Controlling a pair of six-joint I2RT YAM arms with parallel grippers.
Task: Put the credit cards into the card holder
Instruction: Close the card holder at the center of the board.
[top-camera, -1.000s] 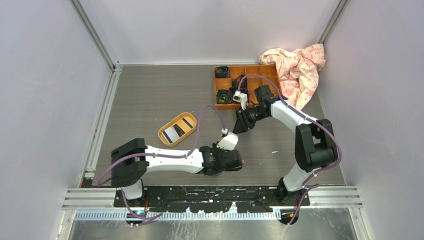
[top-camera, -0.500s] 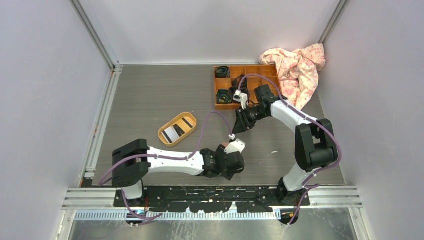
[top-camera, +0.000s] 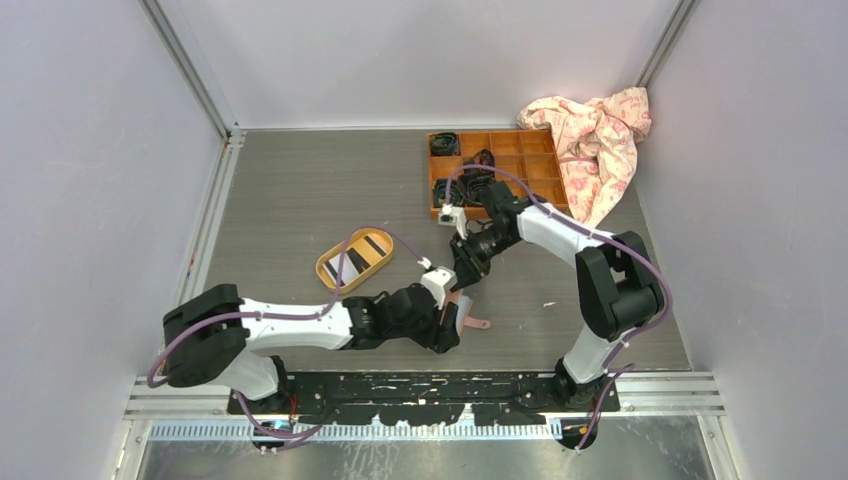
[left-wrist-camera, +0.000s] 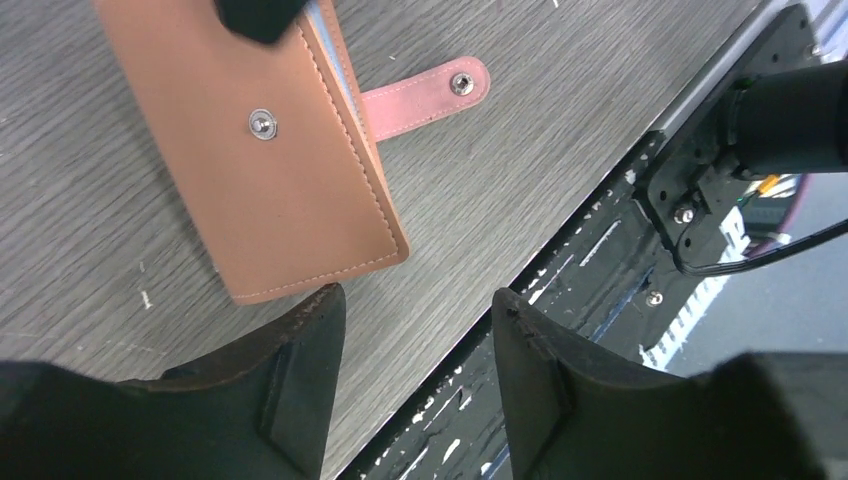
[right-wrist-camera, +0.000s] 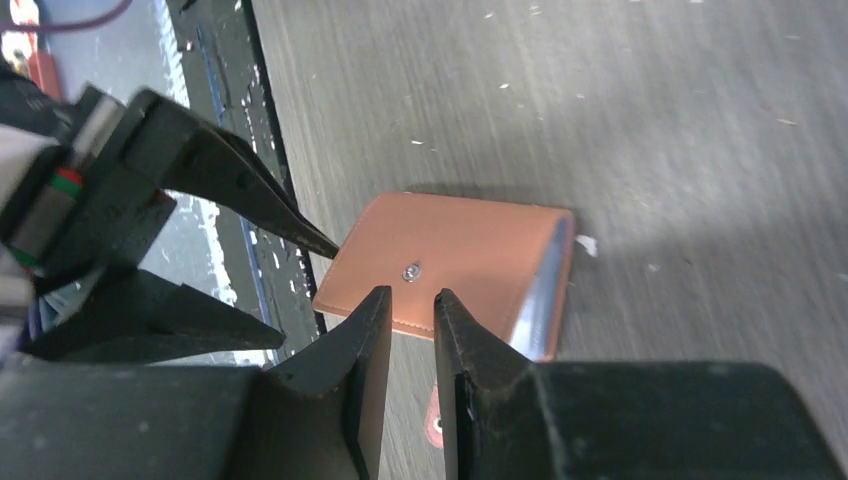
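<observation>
The salmon-pink card holder (top-camera: 466, 316) lies partly open on the table near its front edge, with its snap tab (left-wrist-camera: 425, 90) undone and sticking out. My left gripper (left-wrist-camera: 415, 300) is open and empty, just beside the holder's near end (left-wrist-camera: 270, 150). My right gripper (right-wrist-camera: 410, 295) hovers over the holder (right-wrist-camera: 450, 255), jaws almost together with nothing between them. Its tip shows at the top of the left wrist view (left-wrist-camera: 260, 12). The credit cards, one white (top-camera: 347, 265) and one black-striped (top-camera: 375, 243), lie in the yellow oval tray (top-camera: 328, 272).
An orange-brown wooden compartment box (top-camera: 520, 160) with dark coiled items stands at the back. A pink floral cloth (top-camera: 595, 135) lies at the back right. The black base rail (left-wrist-camera: 600, 230) runs just past the table's front edge.
My left arm has swung leftward and turned its gripper, so the card holder now shows on the table. My right gripper has moved near and left, from by the box to over the holder.
</observation>
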